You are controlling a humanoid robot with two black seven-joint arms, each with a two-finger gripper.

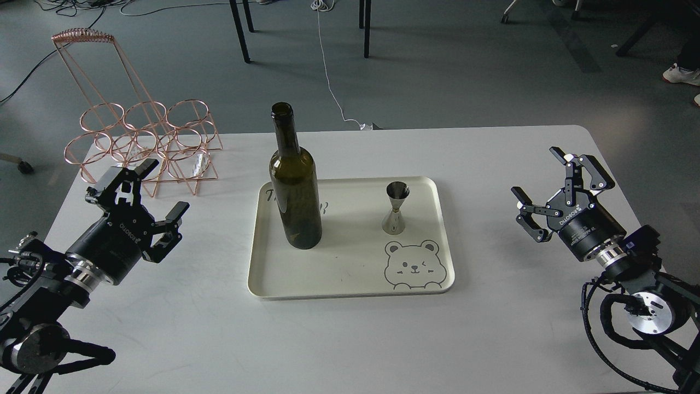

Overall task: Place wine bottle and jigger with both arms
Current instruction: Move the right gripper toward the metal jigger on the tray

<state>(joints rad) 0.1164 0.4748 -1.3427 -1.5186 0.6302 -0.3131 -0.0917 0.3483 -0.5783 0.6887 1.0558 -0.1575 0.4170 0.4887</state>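
A: Nearest us, what are the two arms doing?

B: Both come in from the bottom corners and rest low over the white worktop [350, 339]. The left hand [156, 189] sits at the end of an arm angled up and to the right, its two fingers spread wide and holding nothing. The right hand [547, 183] mirrors it on the far side, arm angled up and to the left, fingers likewise spread wide and empty.

A: Is either one touching anything?

B: No. Each is well apart from the tray [350, 287], one to either side of it.

A: And the tray itself?

B: It is a cream rectangular tray lying flat in the middle of the worktop, with a bear face drawn [412, 264] at its near right corner. Both task items stand on it.

A: Where exactly?

B: The wine bottle [294, 202] stands upright on the left half, its long axis vertical, the open mouth pointing up and the neck rising past the tray's far rim in this view. The jigger [397, 208] stands upright on the right half, just behind the bear, one cone down on the tray and the other opening upward. The two are apart.

A: Anything farther back?

B: A copper wire bottle rack [147, 145] stands at the far left corner of the worktop, just behind the left hand.
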